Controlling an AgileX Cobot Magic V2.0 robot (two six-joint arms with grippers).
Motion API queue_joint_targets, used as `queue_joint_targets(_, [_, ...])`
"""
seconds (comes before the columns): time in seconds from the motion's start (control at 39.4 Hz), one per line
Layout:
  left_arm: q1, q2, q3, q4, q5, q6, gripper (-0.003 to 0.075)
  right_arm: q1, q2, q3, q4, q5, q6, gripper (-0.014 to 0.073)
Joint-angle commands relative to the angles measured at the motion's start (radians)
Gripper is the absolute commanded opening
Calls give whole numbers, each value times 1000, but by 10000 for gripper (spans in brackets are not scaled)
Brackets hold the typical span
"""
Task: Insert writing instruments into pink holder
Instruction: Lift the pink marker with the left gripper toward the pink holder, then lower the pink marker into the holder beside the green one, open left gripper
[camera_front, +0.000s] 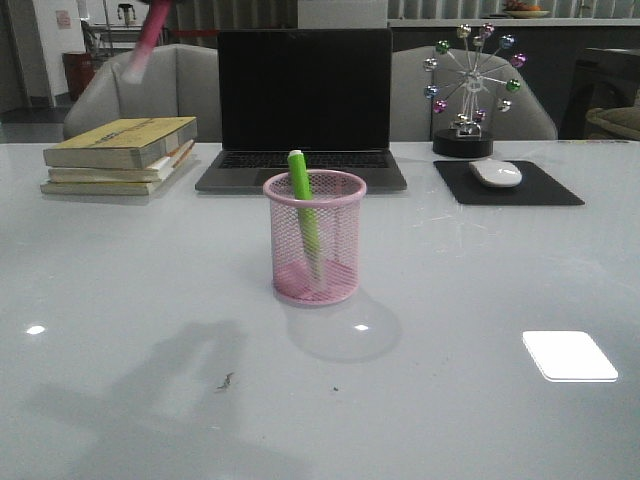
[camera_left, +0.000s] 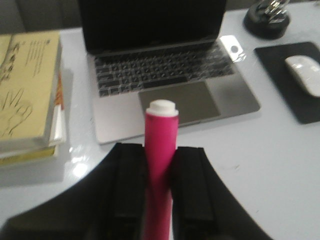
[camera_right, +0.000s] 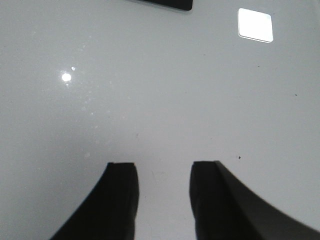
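The pink holder (camera_front: 314, 238), a round wire-mesh cup, stands at the middle of the table in the front view. The green marker (camera_front: 304, 205) leans inside it, its top above the rim. My left gripper (camera_left: 159, 150) is shut on the magenta marker (camera_left: 160, 145), whose pale cap end points away from the fingers. In the front view that magenta marker (camera_front: 146, 42) shows high at the upper left, blurred, well above the books; the gripper itself is out of that frame. My right gripper (camera_right: 162, 165) is open over bare table with nothing between its fingers.
An open laptop (camera_front: 303, 100) stands behind the holder. A stack of books (camera_front: 120, 155) lies at the back left. A black mouse pad (camera_front: 512, 183) with a white mouse (camera_front: 495, 173) and a ferris-wheel ornament (camera_front: 470, 90) are at the back right.
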Motion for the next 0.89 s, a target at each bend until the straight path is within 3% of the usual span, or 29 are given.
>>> queue_joint_targets(0.0, [-56,-70,-14,-19,-184,5,92,-7,-10,-27,-14,-64,-3,383])
queue_joint_targets(0.33, [-235,-72,193,-40,-563,5,92,-7,-10,-27,-14,-64,-3,383])
queue_joint_targets(0.51, [-310,-57,424,-53,-993,5,92,-7,-10,-27,-14,-64,-3,383])
queue_joint_targets(0.86, [-338,72,452,-62,-1023,5,93,-7,-10,-27,-14,-62,-3,383])
